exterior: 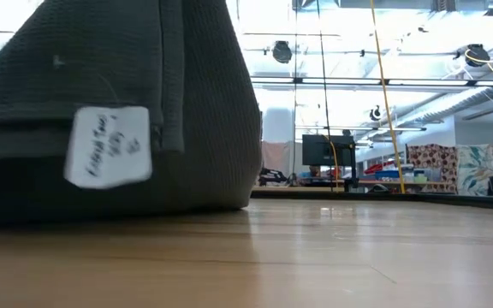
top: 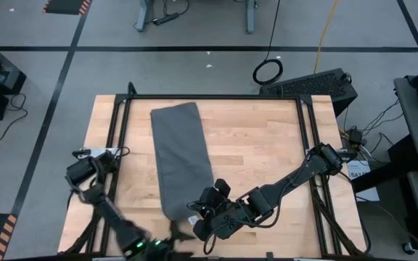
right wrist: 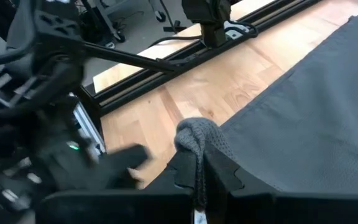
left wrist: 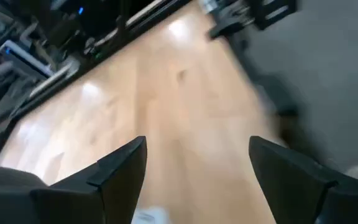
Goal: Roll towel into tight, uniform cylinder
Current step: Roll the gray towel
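towel (top: 181, 161) flat, long strip on table (top: 260, 152). right gripper (top: 203, 210) at its near end by white tag (top: 193, 219). left gripper (top: 171, 238) just beside, near table edge.

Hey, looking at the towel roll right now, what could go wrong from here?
1. The right hand is shut on only a small bunch at the edge of the towel; that thin pinch could slip out.
2. The left hand is open and holds nothing, so a one-sided pull may start the roll crooked.
3. The towel lies slightly askew on the table, so the roll may come out uneven.
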You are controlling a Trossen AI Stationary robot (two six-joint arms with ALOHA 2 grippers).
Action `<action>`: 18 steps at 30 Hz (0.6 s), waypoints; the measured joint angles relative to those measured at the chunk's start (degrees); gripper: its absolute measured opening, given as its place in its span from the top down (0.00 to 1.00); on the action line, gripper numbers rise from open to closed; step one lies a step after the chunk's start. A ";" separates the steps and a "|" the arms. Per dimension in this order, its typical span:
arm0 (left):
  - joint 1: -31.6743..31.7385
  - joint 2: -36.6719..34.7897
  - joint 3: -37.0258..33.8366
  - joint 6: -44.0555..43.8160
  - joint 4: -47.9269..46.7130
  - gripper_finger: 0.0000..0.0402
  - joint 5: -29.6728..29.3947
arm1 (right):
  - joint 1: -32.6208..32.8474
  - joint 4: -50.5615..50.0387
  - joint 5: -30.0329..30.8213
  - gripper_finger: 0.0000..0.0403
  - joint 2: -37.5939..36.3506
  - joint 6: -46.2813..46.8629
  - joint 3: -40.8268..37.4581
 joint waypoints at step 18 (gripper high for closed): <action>-5.35 -0.09 -1.29 -34.95 -19.44 0.49 9.21 | -1.27 0.04 0.02 1.00 0.00 -1.90 0.00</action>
